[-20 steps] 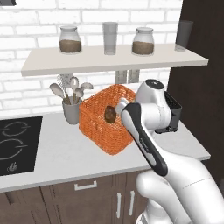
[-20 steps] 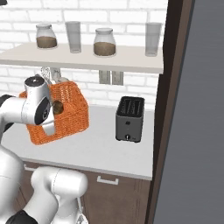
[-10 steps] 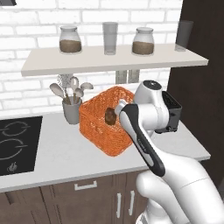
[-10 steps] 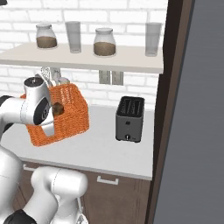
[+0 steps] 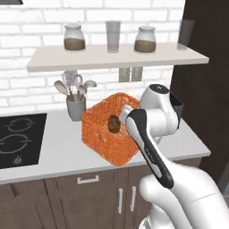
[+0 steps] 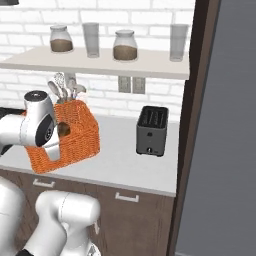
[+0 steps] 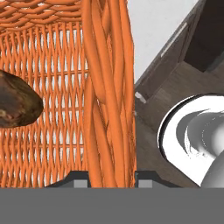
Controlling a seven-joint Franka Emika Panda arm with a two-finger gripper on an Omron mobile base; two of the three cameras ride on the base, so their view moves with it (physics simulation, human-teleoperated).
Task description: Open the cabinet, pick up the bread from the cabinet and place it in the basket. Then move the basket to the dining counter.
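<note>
Clamping the orange basket rim at frame centre, the gripper holds it tilted; bread lies inside, at left.

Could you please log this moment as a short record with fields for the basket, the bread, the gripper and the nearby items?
basket: orange basket, tilted, held up above the white worktop's edge
bread: bread inside the basket
gripper: gripper shut on the basket's wall, one finger on each side
nearby: utensil holder behind the basket, toaster to its right
shelf: two jars and two glasses on the shelf
</note>
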